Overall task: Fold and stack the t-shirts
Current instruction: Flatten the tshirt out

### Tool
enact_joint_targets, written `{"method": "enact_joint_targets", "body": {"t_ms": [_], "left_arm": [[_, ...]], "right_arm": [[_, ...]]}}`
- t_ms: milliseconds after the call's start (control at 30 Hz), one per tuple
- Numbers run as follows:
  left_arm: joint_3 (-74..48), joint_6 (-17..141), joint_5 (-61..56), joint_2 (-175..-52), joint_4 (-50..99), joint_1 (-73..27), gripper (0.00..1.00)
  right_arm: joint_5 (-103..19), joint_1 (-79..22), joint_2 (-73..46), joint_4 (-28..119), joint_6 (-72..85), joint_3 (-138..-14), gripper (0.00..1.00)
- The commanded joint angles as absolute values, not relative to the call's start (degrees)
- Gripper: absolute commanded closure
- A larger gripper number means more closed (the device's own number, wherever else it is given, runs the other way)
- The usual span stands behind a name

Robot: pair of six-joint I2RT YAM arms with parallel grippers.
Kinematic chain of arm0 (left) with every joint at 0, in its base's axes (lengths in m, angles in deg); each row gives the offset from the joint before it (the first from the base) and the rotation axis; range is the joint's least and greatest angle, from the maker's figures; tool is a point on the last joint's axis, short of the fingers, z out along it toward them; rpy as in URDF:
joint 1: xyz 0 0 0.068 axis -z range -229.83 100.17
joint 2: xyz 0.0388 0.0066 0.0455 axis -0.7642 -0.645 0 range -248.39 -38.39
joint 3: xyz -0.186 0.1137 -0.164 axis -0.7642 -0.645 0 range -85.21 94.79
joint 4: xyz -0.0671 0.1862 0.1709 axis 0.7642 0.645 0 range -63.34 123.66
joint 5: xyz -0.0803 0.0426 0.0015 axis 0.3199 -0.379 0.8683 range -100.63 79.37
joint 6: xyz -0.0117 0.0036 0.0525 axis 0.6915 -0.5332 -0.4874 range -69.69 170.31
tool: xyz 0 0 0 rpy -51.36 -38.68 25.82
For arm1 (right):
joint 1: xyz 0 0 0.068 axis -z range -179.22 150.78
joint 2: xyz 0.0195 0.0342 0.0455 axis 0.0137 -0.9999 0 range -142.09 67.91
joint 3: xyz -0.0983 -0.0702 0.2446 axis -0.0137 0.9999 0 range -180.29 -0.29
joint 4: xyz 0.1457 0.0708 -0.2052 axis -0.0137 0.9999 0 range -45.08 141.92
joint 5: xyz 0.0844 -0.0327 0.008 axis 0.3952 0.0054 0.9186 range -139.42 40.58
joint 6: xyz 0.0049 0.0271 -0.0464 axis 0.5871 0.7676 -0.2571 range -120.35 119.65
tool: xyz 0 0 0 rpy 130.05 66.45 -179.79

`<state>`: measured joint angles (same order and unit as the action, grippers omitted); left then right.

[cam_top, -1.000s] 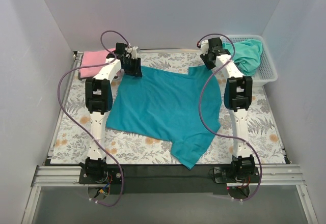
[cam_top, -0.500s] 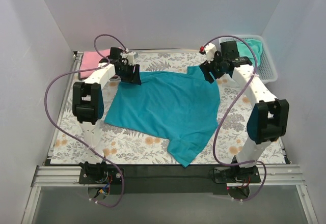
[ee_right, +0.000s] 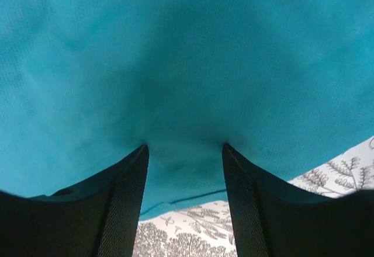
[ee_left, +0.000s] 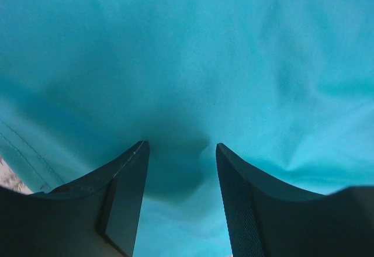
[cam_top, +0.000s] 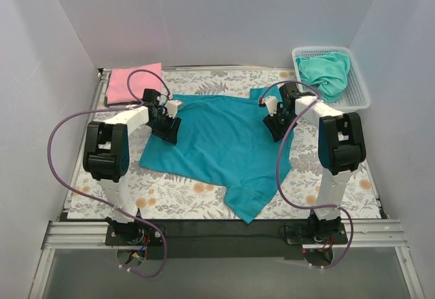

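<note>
Left gripper (cam_top: pixel 168 129): I see it open, jaws parted by a moderate gap, nothing clamped. In the left wrist view both tips sit down on the deep teal-blue soft cloth t-shirt (cam_top: pixel 217 143), with cloth filling the gap between them and a dark shadowed dip there. It is on the shirt's left part, near its left edge.

Right gripper (cam_top: pixel 275 126): also open, with about the same gap and holding nothing. In the right wrist view its tips rest on the same teal cloth, just inside a hemmed edge. The grey floral-print table covering (ee_right: pixel 345 175) shows just past that edge. From above, this gripper is on the shirt's right part, near the far-right sleeve.

White plastic mesh basket (cam_top: pixel 362 98) sits at the far right corner. The paler aqua-green cloth t-shirt (cam_top: pixel 327 71) is bunched up inside it, well apart from both grippers.

The teal shirt lies spread open on the middle of the table covering, between the two arms. One sleeve points to the near edge and the other to the far right.

Pink soft cloth t-shirt (cam_top: pixel 132 83) lies folded flat at the far left corner. It is near the left gripper but not touching it, and I see a strip of table covering between it and the teal shirt.
</note>
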<state>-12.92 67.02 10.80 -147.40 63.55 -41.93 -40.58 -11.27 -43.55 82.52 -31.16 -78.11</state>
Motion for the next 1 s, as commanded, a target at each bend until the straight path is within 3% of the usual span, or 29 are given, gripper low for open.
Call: {"method": "enact_joint_targets", "body": {"t_ms": [0, 233, 400, 533, 667, 767, 833, 967], "left_arm": [[-16.6, 60.2, 8.3, -143.9, 67.4, -41.4, 0.54], [-26.0, 50.5, 10.7, -135.0, 76.0, -34.5, 0.54], [-23.1, 52.5, 16.7, -133.3, 81.6, -35.6, 0.54], [-10.9, 55.4, 22.8, -138.4, 82.6, -41.0, 0.51], [7.7, 59.5, 25.4, -147.2, 82.0, -44.4, 0.48], [13.2, 65.0, 22.3, -152.4, 76.2, -44.9, 0.45], [17.3, 68.9, 18.2, -154.7, 71.5, -44.9, 0.45], [22.6, 74.0, 11.7, -159.7, 65.9, -44.9, 0.45]], "right_arm": [[-45.2, -10.5, -45.8, 83.1, -32.8, -81.7, 0.49], [-49.2, -7.6, -47.4, 83.4, -39.9, -84.3, 0.49], [-43.2, -7.5, -42.1, 85.7, -44.2, -83.1, 0.46], [-35.7, -7.3, -39.6, 87.3, -41.4, -90.0, 0.41], [-34.9, -7.0, -45.5, 87.0, -32.5, -103.8, 0.36], [-36.8, -6.8, -52.7, 85.5, -26.4, -114.9, 0.17], [-39.7, -6.7, -58.1, 83.8, -22.6, -121.3, 0.17], [-43.0, -6.5, -64.4, 80.4, -20.1, -126.0, 0.29]]}}
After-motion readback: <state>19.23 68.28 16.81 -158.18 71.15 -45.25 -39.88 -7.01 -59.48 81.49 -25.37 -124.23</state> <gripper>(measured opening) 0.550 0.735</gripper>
